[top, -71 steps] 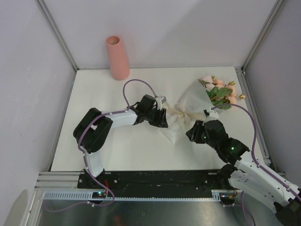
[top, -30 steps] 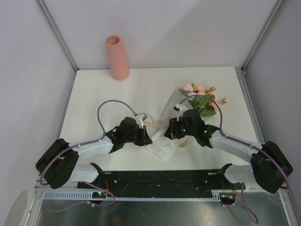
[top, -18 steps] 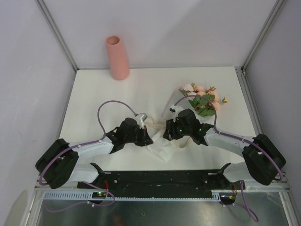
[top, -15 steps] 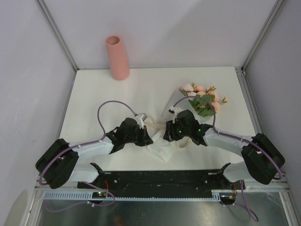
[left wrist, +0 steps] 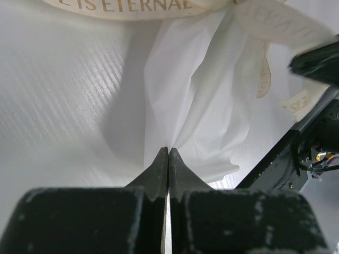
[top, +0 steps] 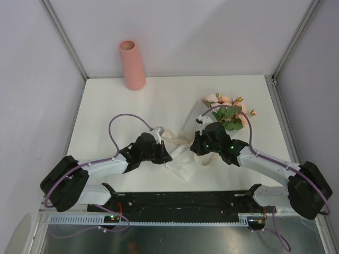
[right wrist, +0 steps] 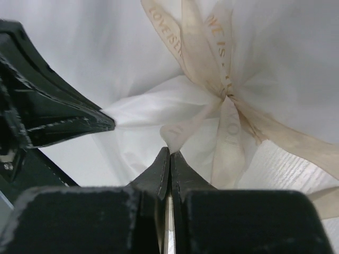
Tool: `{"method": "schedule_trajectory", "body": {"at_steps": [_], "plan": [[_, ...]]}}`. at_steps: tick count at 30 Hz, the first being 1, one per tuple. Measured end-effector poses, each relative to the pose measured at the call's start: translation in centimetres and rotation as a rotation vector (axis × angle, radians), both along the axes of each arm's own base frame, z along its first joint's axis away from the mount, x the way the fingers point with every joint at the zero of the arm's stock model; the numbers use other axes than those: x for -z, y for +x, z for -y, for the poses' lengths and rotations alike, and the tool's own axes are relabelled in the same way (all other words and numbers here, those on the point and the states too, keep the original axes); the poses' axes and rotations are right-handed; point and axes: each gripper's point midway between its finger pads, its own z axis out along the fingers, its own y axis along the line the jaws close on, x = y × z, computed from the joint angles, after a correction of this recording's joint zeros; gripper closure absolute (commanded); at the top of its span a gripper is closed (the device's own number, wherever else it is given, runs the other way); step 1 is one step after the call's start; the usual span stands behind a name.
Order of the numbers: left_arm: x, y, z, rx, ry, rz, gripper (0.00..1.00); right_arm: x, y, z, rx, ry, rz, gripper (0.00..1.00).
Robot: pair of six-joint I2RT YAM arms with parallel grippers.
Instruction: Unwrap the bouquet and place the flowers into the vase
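— Change against half a second back?
— Note right fingers [right wrist: 159, 169] newly pinched shut on ribbon [right wrist: 225, 69] tail, elbow swung outward. Left fingers [left wrist: 158, 172] shut on paper [left wrist: 201, 95] edge.
— Bouquet [top: 222, 117]?
— Lying wrapped mid-counter [top: 116, 106], roses [top: 226, 100] far-right, well apart from upright vase [top: 132, 64].
— Wrist-only detail?
— Gold lettering, tied knot.

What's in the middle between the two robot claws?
The white paper wrap and its cream ribbon lie between the left gripper and the right gripper. The top camera shows it best.
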Motion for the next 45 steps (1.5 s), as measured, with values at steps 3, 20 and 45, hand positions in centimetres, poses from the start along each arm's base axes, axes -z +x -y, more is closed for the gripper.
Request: {"method": "schedule_trajectory", "body": {"at_steps": [3, 20, 45], "plan": [[0.1, 0.1, -0.1, -0.018, 0.001, -0.005, 1.0, -1.9, 0.8, 0.7, 0.04, 0.036, 0.044, 1.0], [0.4, 1.5, -1.2, -0.123, 0.041, 0.023, 1.0, -8.4, 6.8, 8.9, 0.406, 0.204, 0.145, 1.0], [0.5, 2.0, -2.8, -0.192, 0.097, 0.052, 1.0, -16.8, 12.5, 20.9, 0.862, 0.337, 0.395, 1.0]]}}
